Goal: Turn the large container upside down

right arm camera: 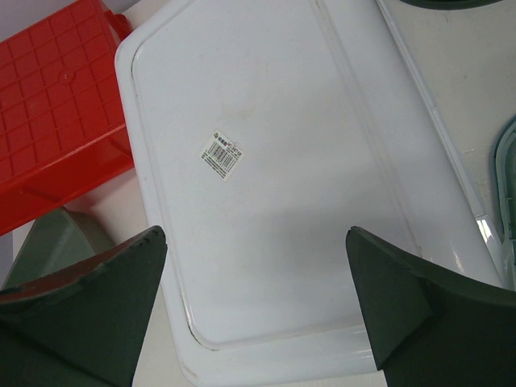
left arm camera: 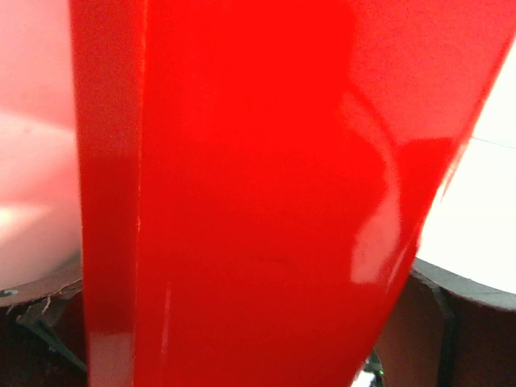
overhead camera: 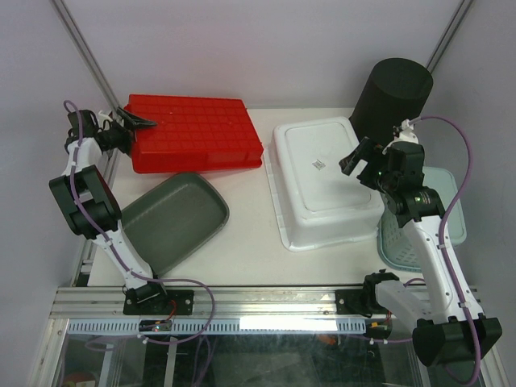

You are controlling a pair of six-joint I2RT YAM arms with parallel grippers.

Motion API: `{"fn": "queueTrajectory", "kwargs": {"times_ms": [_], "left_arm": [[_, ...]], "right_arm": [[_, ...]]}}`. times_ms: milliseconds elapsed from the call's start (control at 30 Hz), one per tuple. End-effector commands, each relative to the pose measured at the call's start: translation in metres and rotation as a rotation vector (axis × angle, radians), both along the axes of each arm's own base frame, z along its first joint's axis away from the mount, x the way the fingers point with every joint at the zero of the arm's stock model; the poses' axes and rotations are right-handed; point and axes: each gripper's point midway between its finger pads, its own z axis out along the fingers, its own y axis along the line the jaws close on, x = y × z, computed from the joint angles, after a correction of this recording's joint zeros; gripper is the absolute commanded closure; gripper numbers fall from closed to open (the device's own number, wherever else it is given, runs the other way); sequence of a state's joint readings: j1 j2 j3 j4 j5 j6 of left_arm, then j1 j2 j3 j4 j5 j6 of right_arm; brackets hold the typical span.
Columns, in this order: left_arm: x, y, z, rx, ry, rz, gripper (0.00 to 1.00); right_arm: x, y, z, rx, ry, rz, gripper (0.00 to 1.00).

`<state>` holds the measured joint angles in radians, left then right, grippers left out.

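The large white tub (overhead camera: 322, 181) lies bottom-up on the table right of centre, its flat base with a small label facing up and its flared rim down. It fills the right wrist view (right arm camera: 282, 161). My right gripper (overhead camera: 355, 159) hovers open and empty above the tub's right side, with its fingers (right arm camera: 97, 298) spread wide over the base. My left gripper (overhead camera: 134, 121) is at the far left, open at the left edge of the red tray (overhead camera: 197, 131). The red tray (left arm camera: 258, 193) fills the left wrist view, with the fingers showing on both sides of it.
A tall round black bucket (overhead camera: 393, 93) stands behind the tub at the back right. A grey shallow tray (overhead camera: 169, 218) lies at the front left. A pale teal basket (overhead camera: 451, 230) sits right of the tub, under my right arm.
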<state>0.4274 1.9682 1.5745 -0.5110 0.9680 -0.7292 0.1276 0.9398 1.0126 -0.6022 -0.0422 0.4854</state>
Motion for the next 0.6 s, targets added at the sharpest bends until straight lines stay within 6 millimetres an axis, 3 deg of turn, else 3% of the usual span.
{"fn": "queueTrajectory", "kwargs": {"times_ms": [0,300,567], "left_arm": [[-0.002,0.020,0.008,0.208,-0.029,0.010,0.01],[-0.002,0.035,0.023,0.349,-0.053,0.039,0.01],[-0.006,0.056,0.068,0.547,-0.115,0.138,0.01]], "right_arm": [[0.003,-0.001,0.017,0.008,-0.068,-0.006,0.02],[0.008,0.004,0.016,0.027,-0.061,0.008,0.02],[0.006,0.003,0.014,0.029,-0.053,0.004,0.02]]}}
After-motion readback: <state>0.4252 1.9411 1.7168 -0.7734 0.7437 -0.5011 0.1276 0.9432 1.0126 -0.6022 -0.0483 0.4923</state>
